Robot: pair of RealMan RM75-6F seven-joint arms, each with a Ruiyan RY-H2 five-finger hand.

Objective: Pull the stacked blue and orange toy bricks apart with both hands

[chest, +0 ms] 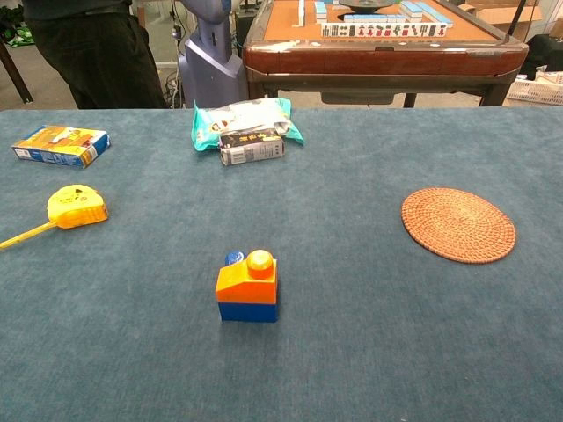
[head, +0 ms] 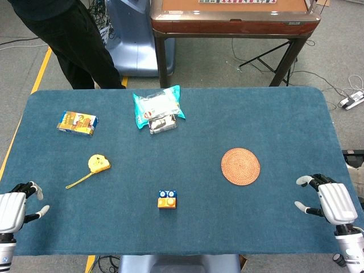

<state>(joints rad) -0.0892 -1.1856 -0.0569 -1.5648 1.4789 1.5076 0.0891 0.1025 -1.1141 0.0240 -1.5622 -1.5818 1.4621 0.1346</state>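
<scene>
The orange brick (chest: 248, 280) sits stacked on the blue brick (chest: 248, 311) near the middle front of the blue table; in the head view the stacked bricks (head: 167, 199) lie low in the centre. My left hand (head: 16, 208) hovers over the table's left front edge, fingers apart, holding nothing. My right hand (head: 331, 201) is at the right front edge, also with fingers apart and empty. Both hands are far from the bricks. Neither hand shows in the chest view.
A round woven coaster (head: 240, 166) lies right of the bricks. A yellow tape measure (head: 98, 164), a small box (head: 77, 123) and a teal snack packet (head: 157, 107) lie further back. A person (head: 68, 34) and a wooden table (head: 233, 20) stand beyond the far edge.
</scene>
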